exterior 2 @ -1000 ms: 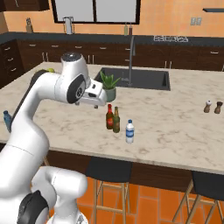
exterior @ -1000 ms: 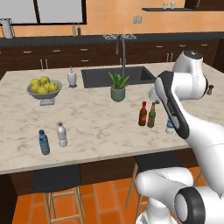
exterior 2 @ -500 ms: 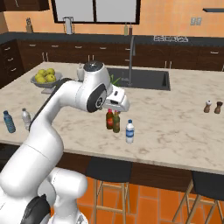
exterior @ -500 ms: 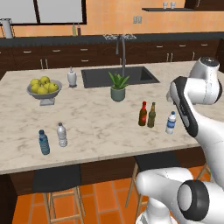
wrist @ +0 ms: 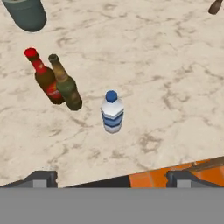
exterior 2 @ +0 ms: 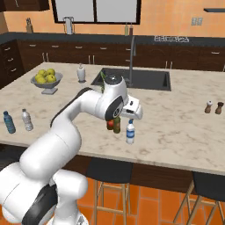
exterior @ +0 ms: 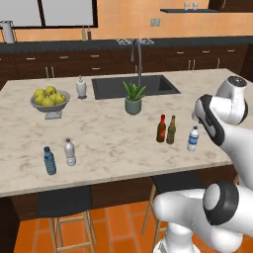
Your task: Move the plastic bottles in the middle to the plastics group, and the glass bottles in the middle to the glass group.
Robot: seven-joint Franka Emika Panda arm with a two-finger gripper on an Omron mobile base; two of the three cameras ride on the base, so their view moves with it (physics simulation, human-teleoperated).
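Three bottles stand together in the middle of the counter: the red-brown glass bottle, the olive-brown glass bottle and the blue-banded plastic bottle. My gripper hovers open above them and holds nothing. The plastics group stands at the counter's left front: a blue bottle and a grey-clear one. At the far right stand the two tiny shakers of the glass group, one with a pale top and one with a dark top.
A potted plant stands behind the middle bottles, in front of the sink. A fruit bowl and a soap dispenser are at the back left. Stools stand under the front edge.
The arm has swung over toward the three middle bottles, bringing the hand above them. No bottle has moved.
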